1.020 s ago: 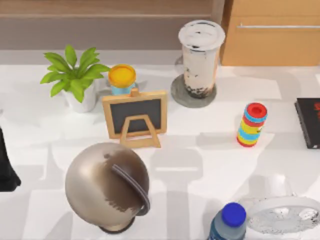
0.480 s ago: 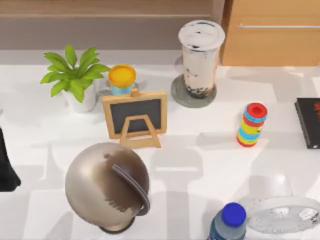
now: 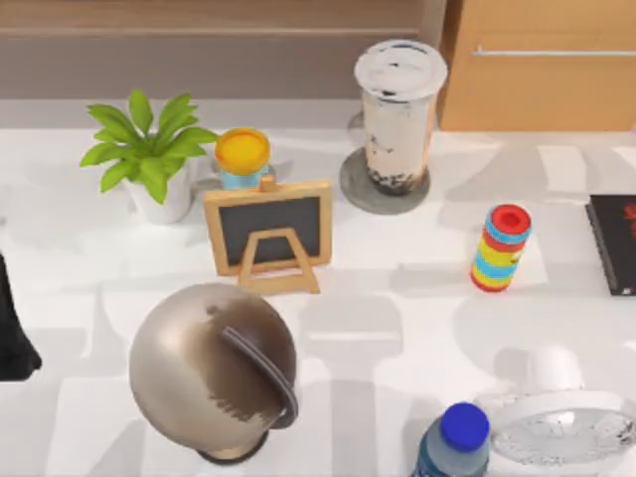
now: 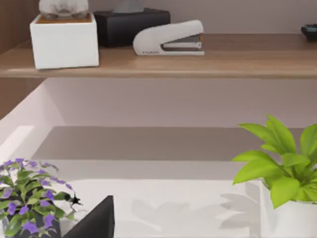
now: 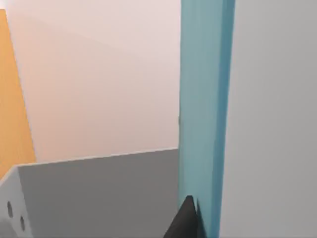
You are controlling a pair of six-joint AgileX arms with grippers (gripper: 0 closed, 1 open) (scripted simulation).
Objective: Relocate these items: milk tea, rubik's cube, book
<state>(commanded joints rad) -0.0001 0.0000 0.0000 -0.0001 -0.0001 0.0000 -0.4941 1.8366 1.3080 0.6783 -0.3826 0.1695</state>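
The milk tea (image 3: 400, 104), a tall clear cup with a white lid and dark pearls, stands upright on a grey coaster (image 3: 360, 194) at the back of the table. In the right wrist view the light blue book (image 5: 203, 109) stands on edge close to the camera. One dark finger (image 5: 185, 220) of my right gripper presses against it, above a grey box (image 5: 99, 193). The rubik's cube is out of view. My left arm (image 3: 10, 333) rests at the table's left edge.
On the table are a potted plant (image 3: 149, 149), a yellow-lidded cup (image 3: 243, 151), a chalkboard easel (image 3: 268, 231), a bronze sphere (image 3: 209, 368), a striped cylinder (image 3: 500, 248), a black book (image 3: 616, 243), a blue-capped bottle (image 3: 457, 437) and a white fan (image 3: 561, 427).
Shadows on the table's right side have shifted toward the front. None of the objects on the table has moved.
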